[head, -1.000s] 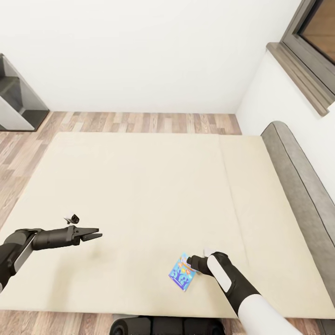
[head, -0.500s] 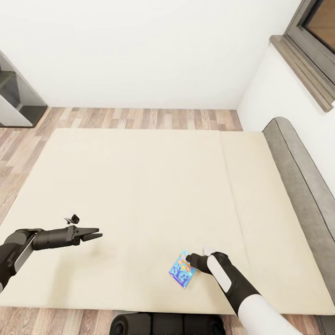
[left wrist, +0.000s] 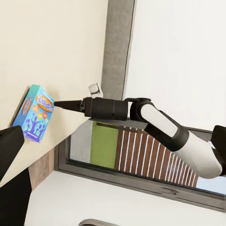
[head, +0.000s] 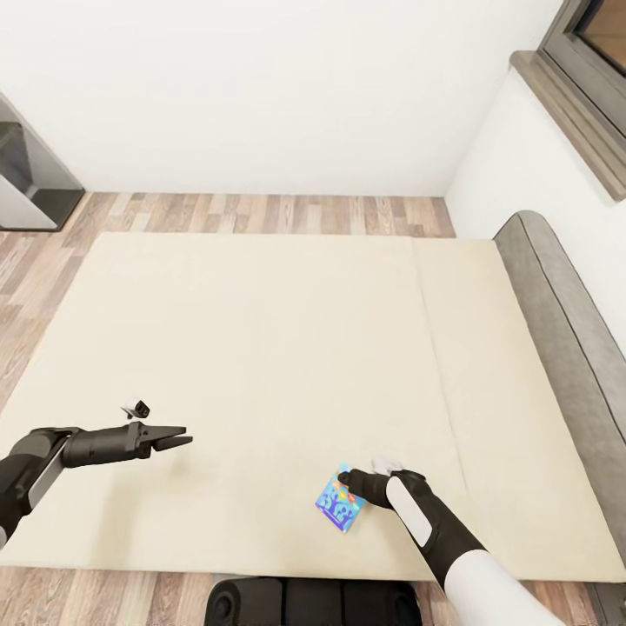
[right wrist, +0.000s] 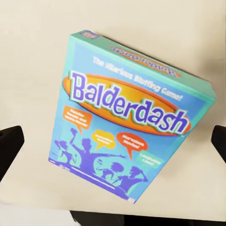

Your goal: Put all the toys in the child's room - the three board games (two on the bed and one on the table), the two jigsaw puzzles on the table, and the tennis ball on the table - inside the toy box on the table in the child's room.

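Note:
A small blue board game (head: 337,506) printed "Balderdash" lies on the beige mattress of the bed (head: 261,330), close to its near edge. My right gripper (head: 354,481) points down at the box's far end. In the right wrist view the board game (right wrist: 127,127) sits between the two spread fingers of the open right gripper (right wrist: 113,141), neither of which visibly touches it. The left wrist view shows the board game (left wrist: 34,113) at the tip of the right gripper (left wrist: 59,102). My left gripper (head: 178,437) hovers open over the mattress's left part, holding nothing.
A grey headboard (head: 556,304) runs along the bed's right side below a dark-framed window (head: 591,52). A grey shelf unit (head: 26,183) stands at the far left on the wood-plank floor (head: 261,213). My dark base (head: 313,604) sits against the bed's near edge.
The whole picture has shifted, so the camera has moved. The right gripper and the box sit slightly higher in view. The left arm holds its place.

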Controlling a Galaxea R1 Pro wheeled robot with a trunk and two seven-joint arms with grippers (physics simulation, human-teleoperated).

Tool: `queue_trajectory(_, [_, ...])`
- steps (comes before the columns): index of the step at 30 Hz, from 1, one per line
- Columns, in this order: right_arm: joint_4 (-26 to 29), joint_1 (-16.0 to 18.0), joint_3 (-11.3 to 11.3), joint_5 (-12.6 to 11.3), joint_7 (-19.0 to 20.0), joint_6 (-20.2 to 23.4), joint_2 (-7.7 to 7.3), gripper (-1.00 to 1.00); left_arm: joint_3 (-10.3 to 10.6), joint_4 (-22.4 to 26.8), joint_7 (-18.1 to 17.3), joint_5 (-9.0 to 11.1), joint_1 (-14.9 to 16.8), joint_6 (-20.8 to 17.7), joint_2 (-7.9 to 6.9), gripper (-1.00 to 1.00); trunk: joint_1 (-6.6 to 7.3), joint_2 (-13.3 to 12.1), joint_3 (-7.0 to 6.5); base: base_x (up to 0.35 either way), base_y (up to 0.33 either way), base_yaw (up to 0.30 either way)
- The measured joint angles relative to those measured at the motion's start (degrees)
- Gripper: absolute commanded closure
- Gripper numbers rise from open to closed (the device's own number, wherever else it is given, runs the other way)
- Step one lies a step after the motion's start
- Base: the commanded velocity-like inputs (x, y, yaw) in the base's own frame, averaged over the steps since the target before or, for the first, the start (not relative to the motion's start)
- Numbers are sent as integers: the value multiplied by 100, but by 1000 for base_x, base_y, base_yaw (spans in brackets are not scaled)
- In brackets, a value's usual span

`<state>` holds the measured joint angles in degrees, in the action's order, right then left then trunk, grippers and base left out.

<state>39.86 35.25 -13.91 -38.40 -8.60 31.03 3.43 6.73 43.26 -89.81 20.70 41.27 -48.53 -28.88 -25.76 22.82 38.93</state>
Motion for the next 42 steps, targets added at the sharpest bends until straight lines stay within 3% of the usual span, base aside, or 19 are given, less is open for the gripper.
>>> queue_trajectory(17, [-10,-2,36,-31,27,-4,-72,-100,28,0,0,0,0,-7,13,-100,0,0,160,0,0,0])
queue_trajectory(42, [5,134,11,7,35,-113,1,-100,38,0,0,-5,0,-4,13,-100,0,0,395,0,0,0])
